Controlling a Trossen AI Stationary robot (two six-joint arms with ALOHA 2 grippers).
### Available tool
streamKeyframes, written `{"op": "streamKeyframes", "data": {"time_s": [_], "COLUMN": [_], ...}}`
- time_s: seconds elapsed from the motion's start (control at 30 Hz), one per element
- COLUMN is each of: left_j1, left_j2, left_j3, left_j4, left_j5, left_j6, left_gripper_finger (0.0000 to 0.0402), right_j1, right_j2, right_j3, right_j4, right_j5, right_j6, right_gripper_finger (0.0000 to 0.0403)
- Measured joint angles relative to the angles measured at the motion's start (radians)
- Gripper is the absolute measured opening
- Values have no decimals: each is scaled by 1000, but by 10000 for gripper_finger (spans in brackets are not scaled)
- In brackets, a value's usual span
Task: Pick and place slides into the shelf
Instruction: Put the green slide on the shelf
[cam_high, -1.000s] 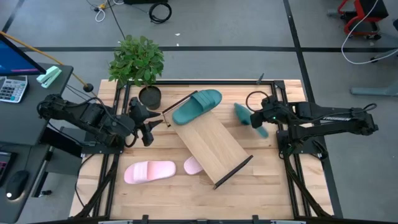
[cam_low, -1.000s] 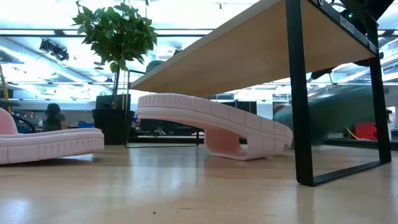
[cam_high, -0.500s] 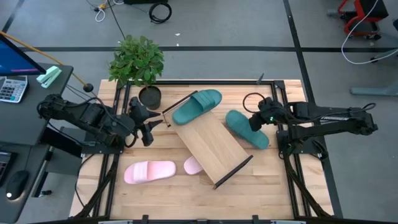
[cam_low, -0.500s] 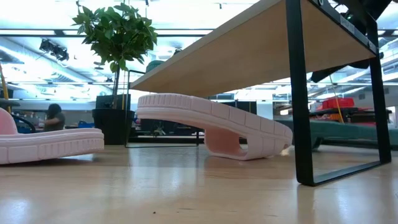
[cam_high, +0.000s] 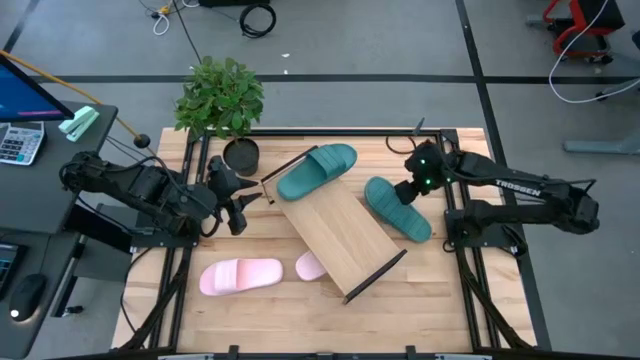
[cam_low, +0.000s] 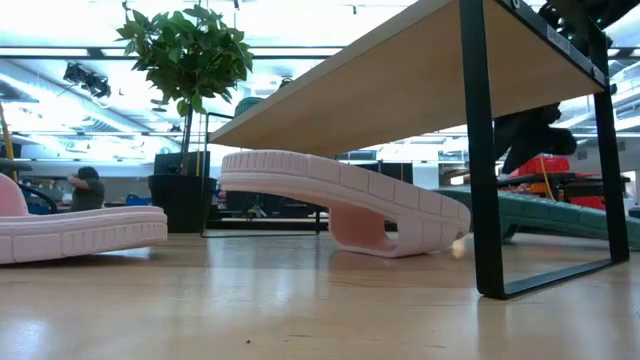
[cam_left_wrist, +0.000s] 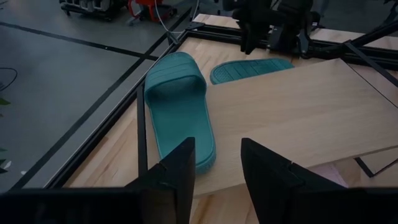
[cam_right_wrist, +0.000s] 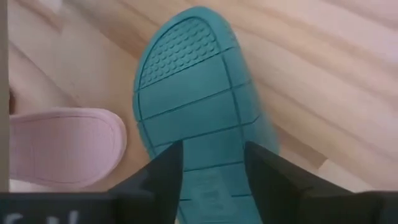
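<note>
From above, my right gripper (cam_high: 412, 186) hovers over the far end of a teal-green foam slide lying sole-up (cam_high: 397, 208) on the surface, right of the long light wood shelf board (cam_high: 337, 233). Its jaws stand apart, empty. I judge the next move is a re-grip and a turn onto the board.

Low down, a pink foam slide (cam_low: 345, 203) arches under the shelf; its mate (cam_low: 80, 231) lies far left.

Left wrist: my left gripper (cam_left_wrist: 216, 167) waits, jaws parted, facing the second teal slide (cam_left_wrist: 178, 101), strap up, overlapping the board's far corner.

Right wrist: ribbed teal sole just below my jaws.
</note>
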Motion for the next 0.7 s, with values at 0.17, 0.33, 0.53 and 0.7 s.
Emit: {"op": "streamKeyframes", "data": {"time_s": [0.17, 0.33, 0.53, 0.7], "left_j1": [0, 0, 0, 0], "left_j2": [0, 0, 0, 0], "left_j3": [0, 0, 0, 0], "left_j4": [0, 0, 0, 0], "left_j5": [0, 0, 0, 0], "left_j6": [-11, -13, -26, -27], "left_gripper_finger": [134, 131, 135, 130], "right_j1": [-111, -177, -184, -184], "right_j2": [48, 128, 203, 285], "right_j3": [0, 0, 0, 0], "right_j4": [0, 60, 172, 179], "right_j5": [-91, -240, -255, -222], "right_j6": [-146, -258, -289, -353], "right_gripper_finger": [200, 212, 246, 282]}}
